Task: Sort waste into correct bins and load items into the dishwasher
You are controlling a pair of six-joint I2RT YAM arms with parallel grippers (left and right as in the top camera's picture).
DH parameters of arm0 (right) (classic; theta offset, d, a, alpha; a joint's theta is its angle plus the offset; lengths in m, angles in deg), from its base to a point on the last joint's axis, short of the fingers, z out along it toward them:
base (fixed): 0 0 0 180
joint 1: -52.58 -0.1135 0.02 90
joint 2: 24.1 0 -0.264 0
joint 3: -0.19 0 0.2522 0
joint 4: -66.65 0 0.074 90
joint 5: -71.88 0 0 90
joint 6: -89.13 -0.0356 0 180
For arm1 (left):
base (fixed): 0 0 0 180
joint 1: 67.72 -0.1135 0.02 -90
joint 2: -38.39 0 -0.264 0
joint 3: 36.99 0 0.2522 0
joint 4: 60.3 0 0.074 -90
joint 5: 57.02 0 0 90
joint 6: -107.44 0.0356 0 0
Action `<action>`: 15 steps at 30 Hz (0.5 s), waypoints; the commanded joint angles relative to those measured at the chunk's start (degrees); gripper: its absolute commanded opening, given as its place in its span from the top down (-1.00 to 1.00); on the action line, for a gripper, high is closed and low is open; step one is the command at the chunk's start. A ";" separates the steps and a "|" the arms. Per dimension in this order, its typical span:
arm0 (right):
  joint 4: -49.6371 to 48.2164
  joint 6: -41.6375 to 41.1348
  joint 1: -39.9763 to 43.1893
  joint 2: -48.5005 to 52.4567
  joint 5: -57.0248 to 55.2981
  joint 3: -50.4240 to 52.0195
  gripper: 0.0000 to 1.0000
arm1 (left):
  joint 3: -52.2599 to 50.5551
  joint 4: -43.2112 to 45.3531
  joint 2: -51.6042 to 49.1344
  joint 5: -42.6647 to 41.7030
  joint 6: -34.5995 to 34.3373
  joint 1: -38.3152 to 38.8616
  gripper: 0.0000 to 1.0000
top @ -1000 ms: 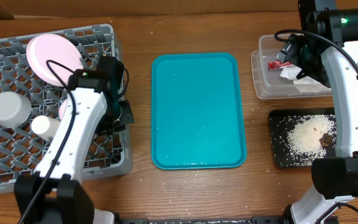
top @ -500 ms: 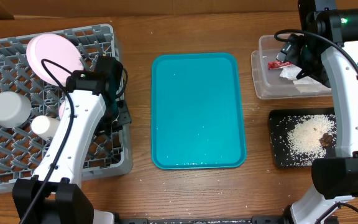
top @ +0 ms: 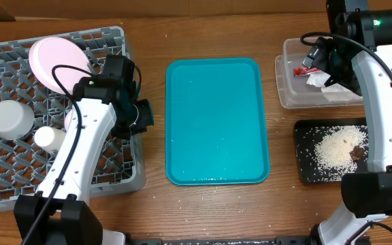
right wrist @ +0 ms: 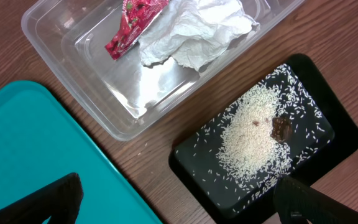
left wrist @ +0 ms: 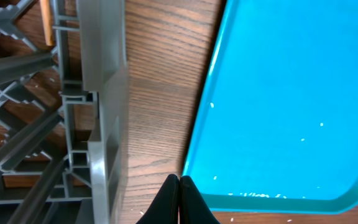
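The grey dish rack (top: 19, 173) at the left holds the pink plate (top: 58, 62), the white bowl (top: 11, 117) and the white cup (top: 48, 138); my left arm mostly hides a small dish. My left gripper (top: 145, 114) is shut and empty over bare wood between the rack wall (left wrist: 104, 93) and the teal tray (left wrist: 278, 93); its fingertips (left wrist: 179, 186) are pressed together. A chopstick (left wrist: 44, 22) shows in the rack. My right gripper (right wrist: 179, 205) is open and empty, high over the clear tub (right wrist: 98, 93) holding the red wrapper (right wrist: 132, 28) and napkin (right wrist: 191, 31). The black tray (right wrist: 328, 143) holds rice (right wrist: 253, 137) and a brown scrap (right wrist: 281, 129).
The teal serving tray (top: 216, 122) lies in the middle of the table with a few stray rice grains on it. The clear tub (top: 291, 95) and black tray (top: 305, 170) sit at the right edge, under my right arm.
My left gripper has moved right, from over the rack's right wall out to the gap beside the teal tray. The right arm has not moved.
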 commanded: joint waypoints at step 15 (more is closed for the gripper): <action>-0.07 0.46 0.04 -1.33 -0.15 -1.14 -1.00 | -10.29 1.20 -0.46 7.98 -2.71 0.24 0.91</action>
